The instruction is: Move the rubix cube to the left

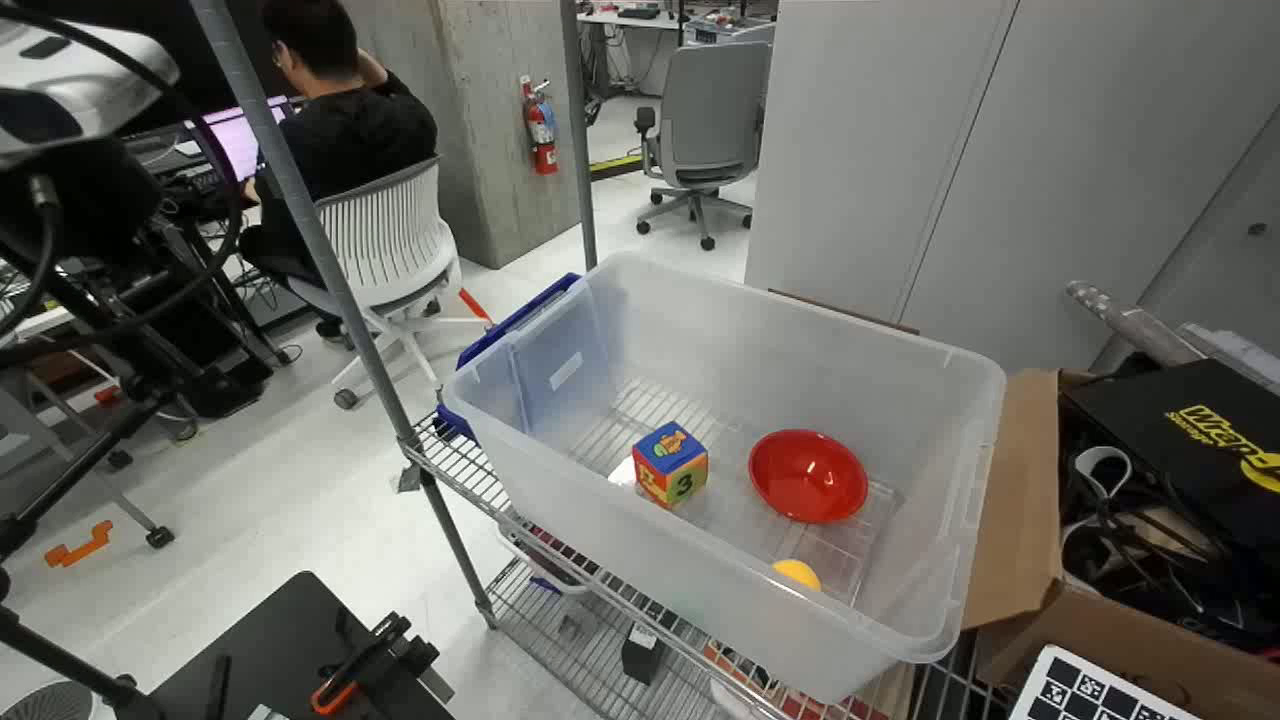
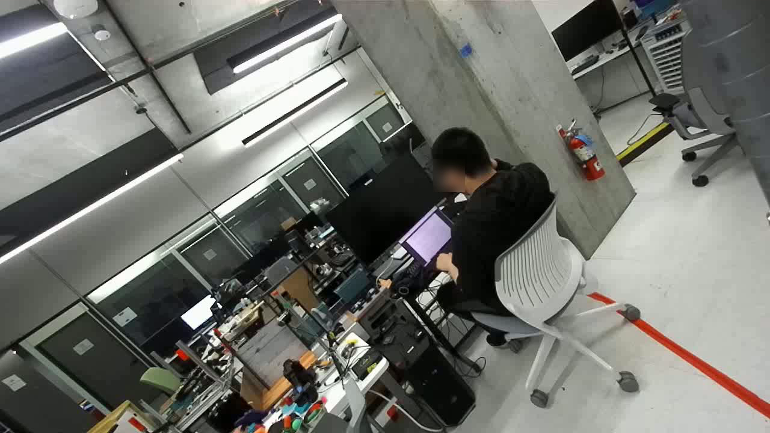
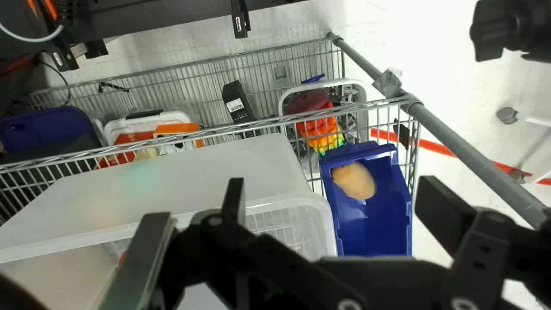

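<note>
"So, where's the multicoloured cube [image 1: 670,465] sitting?"

"On the floor of the clear tub [image 1: 800,350], blue side up, with a 3 showing on the side facing us. Put twelve at the top in an exterior view, and the cube is at nine o'clock from the tub's middle."

"And what's around it?"

"A red bowl [image 1: 808,476], hollow side up, at three o'clock from the cube and apart from it. At six o'clock from the bowl there's a yellow-orange object [image 1: 797,573], partly hidden by the near rim. The tub stands on a wire shelf [image 1: 455,470], with a cardboard box [image 1: 1012,490] just beside it at three o'clock."

"What about the pincer [image 3: 333,197], clenched or loose?"

"It looks released to me. In the wrist view its dark fingers [image 3: 233,200] stand well apart, at nine and three o'clock, and a blue bin [image 3: 381,228] shows between them, farther off. A rounded tan thing [image 3: 355,181] lies in that bin, toward eleven o'clock; I can't make out what it is."

"How near is the bin to the tub?"

"Just beside it, at three o'clock as the wrist view has it. Whether they touch, I can't tell."
</note>
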